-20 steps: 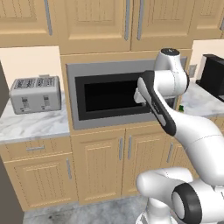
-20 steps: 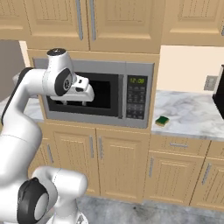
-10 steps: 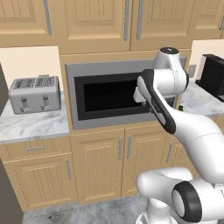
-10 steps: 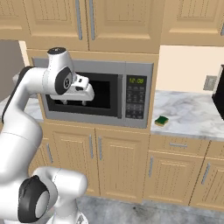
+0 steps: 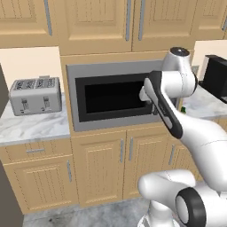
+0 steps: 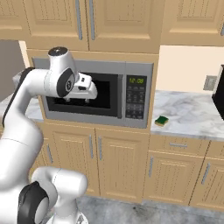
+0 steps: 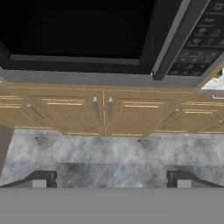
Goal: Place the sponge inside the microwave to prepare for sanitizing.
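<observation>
The microwave [image 6: 134, 98] is built in under the upper cabinets, and its black-windowed door [image 5: 111, 97] is closed. My gripper [image 6: 77, 99] hangs in front of the door's window, left of the vertical handle [image 6: 119, 96], fingers pointing down, open and holding nothing. In the hand view the gripper [image 7: 111, 179] has its fingertips [image 7: 41, 179] wide apart, looking down past the microwave door [image 7: 87, 35] and keypad [image 7: 197, 43] to the floor. The sponge [image 6: 162, 120], dark green with a yellowish edge, lies on the marble counter [image 6: 188, 116] just right of the microwave, well away from the gripper.
A silver four-slot toaster [image 5: 35, 95] stands on the counter left of the microwave. A dark appliance [image 5: 217, 77] sits at the far right of the counter. Wooden cabinet doors [image 6: 109, 162] run below, and a wall outlet [image 6: 210, 82] is behind the sponge's counter.
</observation>
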Robot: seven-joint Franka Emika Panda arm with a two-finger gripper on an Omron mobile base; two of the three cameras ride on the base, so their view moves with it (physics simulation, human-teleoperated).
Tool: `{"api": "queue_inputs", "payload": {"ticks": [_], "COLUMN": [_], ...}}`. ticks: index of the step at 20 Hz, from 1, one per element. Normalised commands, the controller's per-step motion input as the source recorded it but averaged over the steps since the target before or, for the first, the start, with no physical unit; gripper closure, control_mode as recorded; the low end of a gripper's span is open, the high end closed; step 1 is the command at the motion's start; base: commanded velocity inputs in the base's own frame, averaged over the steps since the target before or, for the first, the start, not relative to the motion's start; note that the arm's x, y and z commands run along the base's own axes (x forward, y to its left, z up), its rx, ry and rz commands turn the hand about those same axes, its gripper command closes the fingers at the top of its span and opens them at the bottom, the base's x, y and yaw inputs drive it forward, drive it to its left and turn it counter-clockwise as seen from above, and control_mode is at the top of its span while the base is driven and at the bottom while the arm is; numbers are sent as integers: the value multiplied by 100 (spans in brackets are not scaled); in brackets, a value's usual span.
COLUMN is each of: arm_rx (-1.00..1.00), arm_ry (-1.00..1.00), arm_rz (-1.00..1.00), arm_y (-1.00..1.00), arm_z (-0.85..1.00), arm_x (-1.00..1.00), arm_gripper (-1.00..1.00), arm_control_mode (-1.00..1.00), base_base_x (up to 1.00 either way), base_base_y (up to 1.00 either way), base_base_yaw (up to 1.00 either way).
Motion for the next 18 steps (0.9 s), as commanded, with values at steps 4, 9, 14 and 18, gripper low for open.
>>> {"api": "queue_inputs", "payload": {"ticks": [4, 9, 14, 18], "arm_rx": [5, 2, 0, 9], "arm_ry": [-14, 1, 1, -12], "arm_rz": [-1, -11, -34, -5], "arm_y": [-47, -44, -80, -17], "arm_z": [0, -2, -16, -23], "arm_x": [22, 8, 39, 13], "arm_gripper": [-100, -100, -100, -100], "arm_control_mode": [-100, -100, -100, -100], "base_base_x": [0, 0, 0, 0], "base_base_y": [0, 0, 0, 0], "base_base_yaw": [0, 0, 0, 0]}}
